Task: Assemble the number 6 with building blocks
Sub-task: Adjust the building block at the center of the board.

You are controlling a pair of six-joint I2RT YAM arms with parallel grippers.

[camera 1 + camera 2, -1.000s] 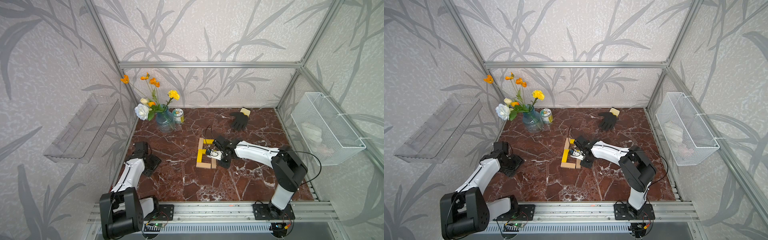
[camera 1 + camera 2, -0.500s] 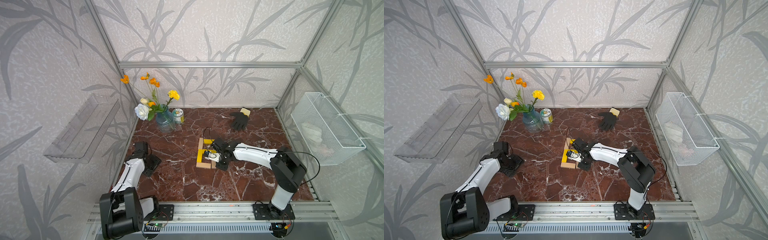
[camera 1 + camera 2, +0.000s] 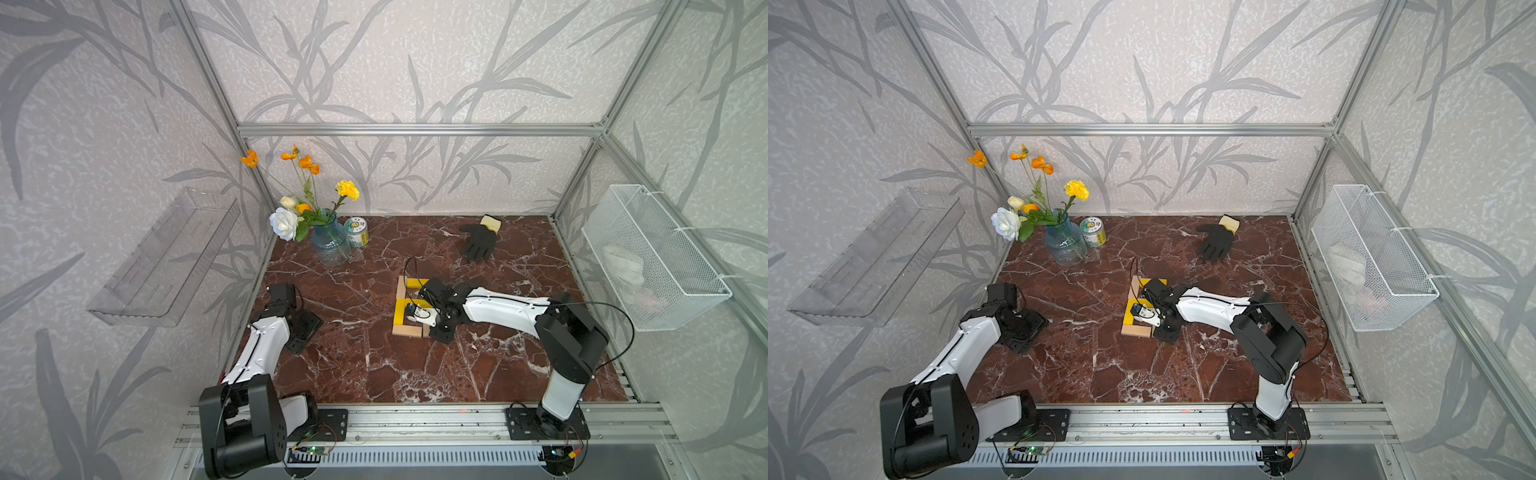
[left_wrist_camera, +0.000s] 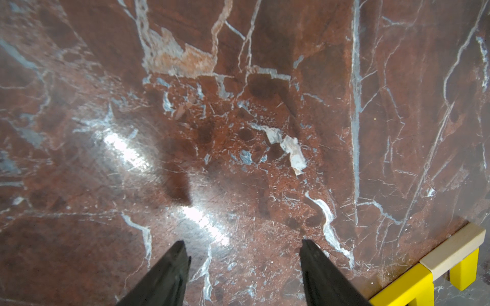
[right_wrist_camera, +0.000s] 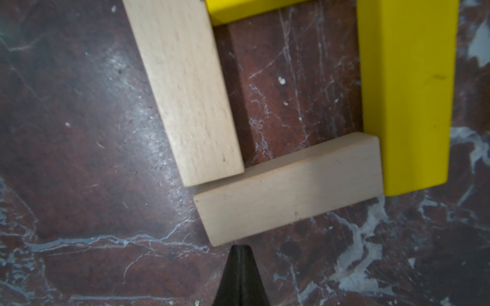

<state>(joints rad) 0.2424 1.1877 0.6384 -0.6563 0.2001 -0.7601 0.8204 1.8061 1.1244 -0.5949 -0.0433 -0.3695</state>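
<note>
The number 6 (image 3: 400, 311) (image 3: 1130, 312) lies mid-table in both top views, made of yellow and pale wood building blocks. My right gripper (image 3: 438, 330) (image 3: 1165, 330) hovers low over its lower right part and hides that part. In the right wrist view the shut fingertips (image 5: 240, 249) sit just outside the long edge of a wood block (image 5: 289, 193). That block meets a second wood block (image 5: 191, 92) and a yellow block (image 5: 408, 92). My left gripper (image 3: 305, 328) (image 4: 242, 245) is open and empty over bare marble at the table's left.
A glass vase of flowers (image 3: 330, 245) and a small can (image 3: 357, 232) stand at the back left. A black glove (image 3: 480, 241) lies at the back. A wire basket (image 3: 652, 257) hangs on the right wall, a clear shelf (image 3: 166, 257) on the left wall.
My right gripper has crept slightly left and toward the front over the figure, staying shut. The left arm has not moved.
</note>
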